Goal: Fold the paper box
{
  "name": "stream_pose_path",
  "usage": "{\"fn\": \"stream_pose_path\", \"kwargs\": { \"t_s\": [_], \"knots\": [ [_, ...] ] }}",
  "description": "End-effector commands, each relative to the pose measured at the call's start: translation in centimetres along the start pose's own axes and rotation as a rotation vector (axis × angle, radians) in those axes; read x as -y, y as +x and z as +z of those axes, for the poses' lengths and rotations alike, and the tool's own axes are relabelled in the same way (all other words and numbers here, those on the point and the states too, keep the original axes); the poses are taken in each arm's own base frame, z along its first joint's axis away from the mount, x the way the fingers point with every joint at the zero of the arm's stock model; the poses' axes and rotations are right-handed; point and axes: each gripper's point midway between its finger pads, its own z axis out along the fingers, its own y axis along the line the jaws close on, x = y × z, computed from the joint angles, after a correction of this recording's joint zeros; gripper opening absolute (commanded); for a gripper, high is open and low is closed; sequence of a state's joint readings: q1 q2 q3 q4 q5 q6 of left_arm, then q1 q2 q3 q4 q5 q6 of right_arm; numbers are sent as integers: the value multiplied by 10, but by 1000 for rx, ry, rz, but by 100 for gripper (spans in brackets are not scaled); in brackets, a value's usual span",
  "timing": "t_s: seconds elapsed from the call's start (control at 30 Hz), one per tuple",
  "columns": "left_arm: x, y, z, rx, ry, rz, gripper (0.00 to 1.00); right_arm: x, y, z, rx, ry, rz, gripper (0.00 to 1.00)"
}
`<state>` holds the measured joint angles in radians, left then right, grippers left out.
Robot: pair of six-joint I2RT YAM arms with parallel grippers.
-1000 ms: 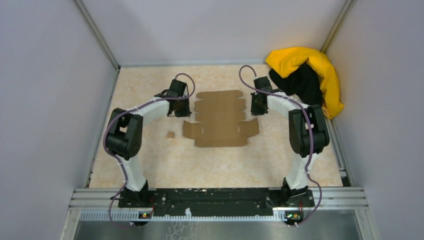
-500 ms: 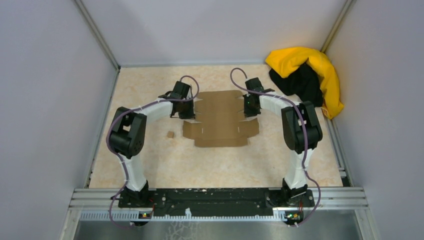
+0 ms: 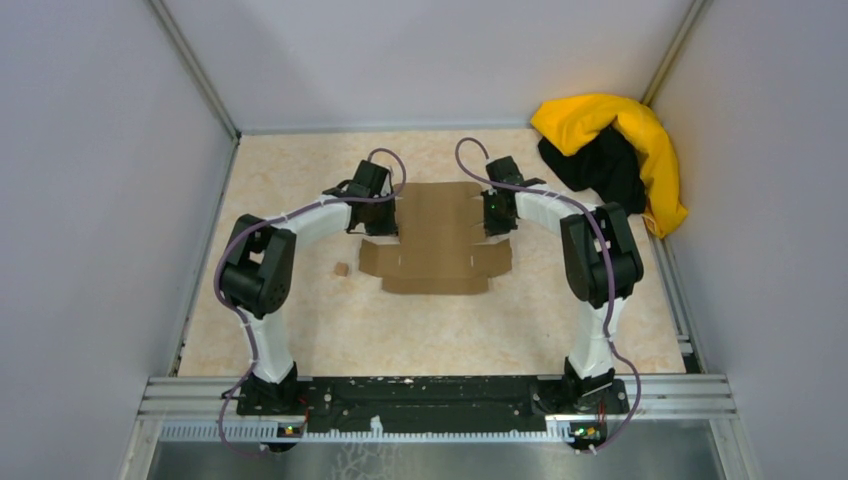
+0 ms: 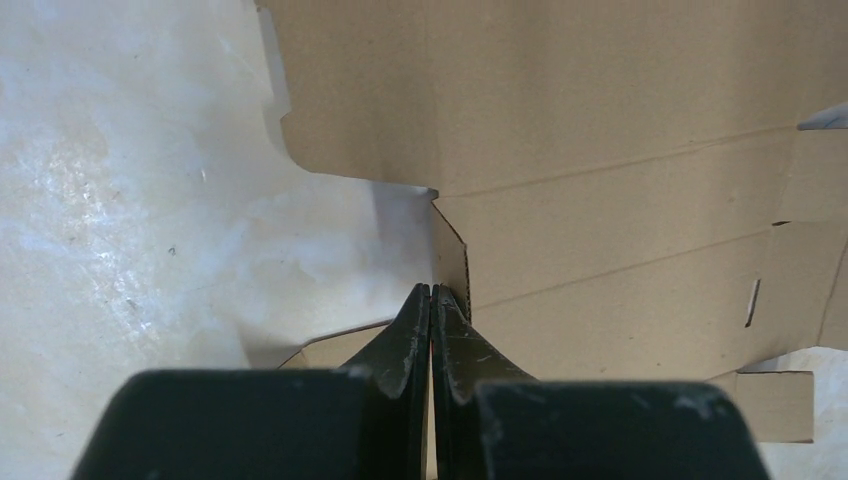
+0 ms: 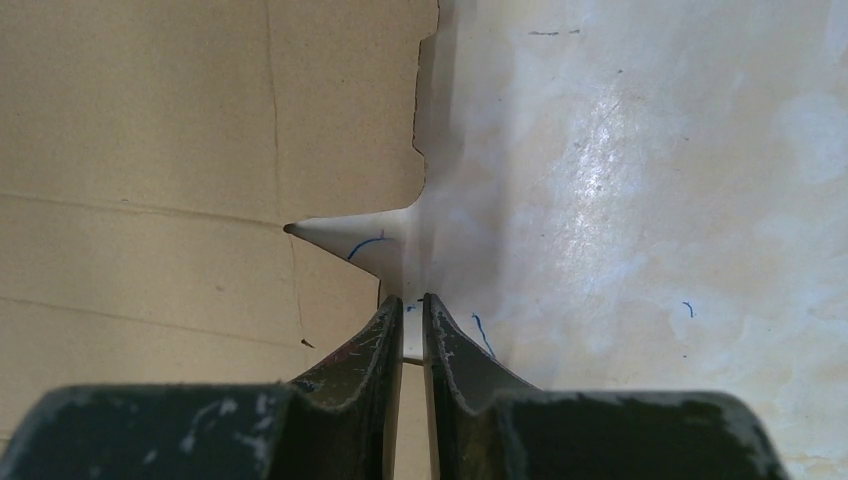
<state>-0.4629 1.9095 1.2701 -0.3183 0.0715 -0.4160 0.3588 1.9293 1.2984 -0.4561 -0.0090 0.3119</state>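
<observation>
Lying flat and unfolded, the paper box (image 3: pixel 435 240) sits about mid-table (image 3: pixel 300 180), flaps out at 9 and 3 o'clock, w/ the wider part toward 6.

L gripper (image 4: pixel 431 292) is at the box's 10 o'clock edge. Its fingers are pressed together, tips right at a small side flap that stands up a bit beside them. Can't tell if any cardboard is caught btwn them.

R gripper (image 5: pixel 412 300) is at the box's 2 o'clock edge, by a notch in the outline. Its fingers are nearly together w/ a thin slit left, bare table showing through it and nothing pinched.

Tiny cardboard scrap (image 3: pixel 342 269) is near the box at its 8 o'clock, not touching. Yellow-and-black cloth heap (image 3: pixel 620 150) is in the table's 1 o'clock corner, well apart from the box.
</observation>
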Motion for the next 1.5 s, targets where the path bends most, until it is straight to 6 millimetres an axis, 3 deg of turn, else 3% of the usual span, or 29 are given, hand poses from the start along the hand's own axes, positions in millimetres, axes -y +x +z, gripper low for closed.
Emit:
{"fn": "stream_pose_path", "kwargs": {
  "t_s": [0.0, 0.63, 0.93, 1.23, 1.47],
  "knots": [
    [17, -11, -2, 25, 36, 9, 4, -20, -29, -19, 85, -53, -33, 13],
    [28, -3, 9, -7, 50, 29, 4, -44, -34, -19, 91, -82, -75, 14],
    [37, -9, 11, -2, 61, 42, 4, -57, -33, -13, 84, -94, -97, 15],
    [43, -4, 22, -21, 61, 55, 4, -60, -20, 4, 41, -83, -110, 15],
    [38, 12, 34, -56, 26, 66, 5, -52, 0, 22, -8, 20, -150, 17]
  ]
}}
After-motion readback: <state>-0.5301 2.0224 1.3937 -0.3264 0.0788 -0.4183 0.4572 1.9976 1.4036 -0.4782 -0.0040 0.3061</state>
